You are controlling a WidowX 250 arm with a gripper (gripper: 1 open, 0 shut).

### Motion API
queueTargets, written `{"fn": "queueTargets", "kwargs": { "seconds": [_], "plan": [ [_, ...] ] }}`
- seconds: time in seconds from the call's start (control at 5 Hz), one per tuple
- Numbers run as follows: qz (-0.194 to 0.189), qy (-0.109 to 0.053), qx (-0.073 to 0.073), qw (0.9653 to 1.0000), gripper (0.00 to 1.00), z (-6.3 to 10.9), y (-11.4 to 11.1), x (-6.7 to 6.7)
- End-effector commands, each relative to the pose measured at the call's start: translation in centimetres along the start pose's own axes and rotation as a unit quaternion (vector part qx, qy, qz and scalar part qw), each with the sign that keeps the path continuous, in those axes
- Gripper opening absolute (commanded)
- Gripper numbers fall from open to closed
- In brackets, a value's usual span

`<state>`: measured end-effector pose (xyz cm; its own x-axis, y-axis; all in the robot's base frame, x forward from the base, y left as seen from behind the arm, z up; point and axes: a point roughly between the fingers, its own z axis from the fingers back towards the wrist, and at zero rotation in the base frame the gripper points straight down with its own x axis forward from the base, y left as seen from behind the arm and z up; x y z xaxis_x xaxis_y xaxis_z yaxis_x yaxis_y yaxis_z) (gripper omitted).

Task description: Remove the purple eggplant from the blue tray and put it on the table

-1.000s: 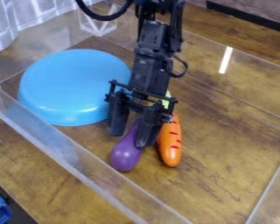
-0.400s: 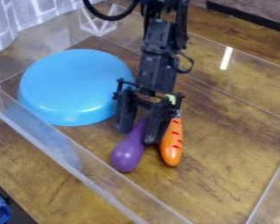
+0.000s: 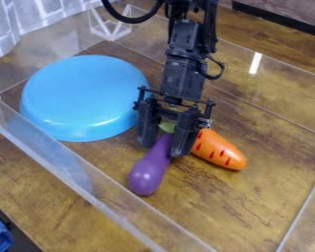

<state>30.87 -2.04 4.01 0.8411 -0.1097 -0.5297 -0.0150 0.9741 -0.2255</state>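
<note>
1 gripper (image 3: 171, 138) low over table (image 3: 259, 212), fingers pointing down at purple eggplant's (image 3: 150, 169) upper end; can't tell if jaws spread or pinching. Arm comes down from top. Eggplant on table, near blue tray (image 3: 82, 96), beside carrot (image 3: 219, 149).
</note>
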Motion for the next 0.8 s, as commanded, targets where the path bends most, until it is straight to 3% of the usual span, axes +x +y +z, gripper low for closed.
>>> {"fn": "queueTargets", "kwargs": {
  "seconds": [0.0, 0.4, 0.6],
  "plan": [
    [-0.004, -0.028, 0.004, 0.9996, 0.0, 2.0, 0.5, 0.0],
    [0.002, -0.034, 0.003, 0.9994, 0.0, 2.4, -0.1, -0.8],
    [-0.014, -0.03, 0.015, 0.9993, 0.0, 2.4, 0.8, -1.3]
  ]
}}
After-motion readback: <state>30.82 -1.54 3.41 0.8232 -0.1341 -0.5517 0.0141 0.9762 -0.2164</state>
